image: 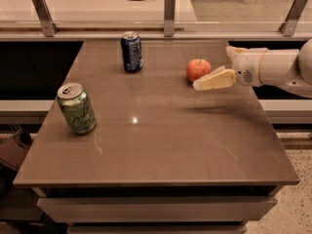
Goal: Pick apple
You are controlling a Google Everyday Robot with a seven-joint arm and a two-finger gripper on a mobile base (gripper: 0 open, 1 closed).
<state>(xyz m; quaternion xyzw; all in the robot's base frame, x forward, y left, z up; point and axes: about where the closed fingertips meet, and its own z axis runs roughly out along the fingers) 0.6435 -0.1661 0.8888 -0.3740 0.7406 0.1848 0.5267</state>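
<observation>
The apple (198, 69) is small, round and orange-red with a short stem. It sits on the brown table (161, 145) toward the far right. My gripper (199, 85) comes in from the right on a white arm (278, 68) and hovers above the table. Its cream fingers (217, 80) point left, with their tips just in front of and to the right of the apple, close to it. The gripper holds nothing.
A blue soda can (131, 51) stands at the far middle of the table. A green soda can (76, 108) stands near the left edge. A rail with metal posts (169, 9) runs behind the table. The table's right edge lies under the arm.
</observation>
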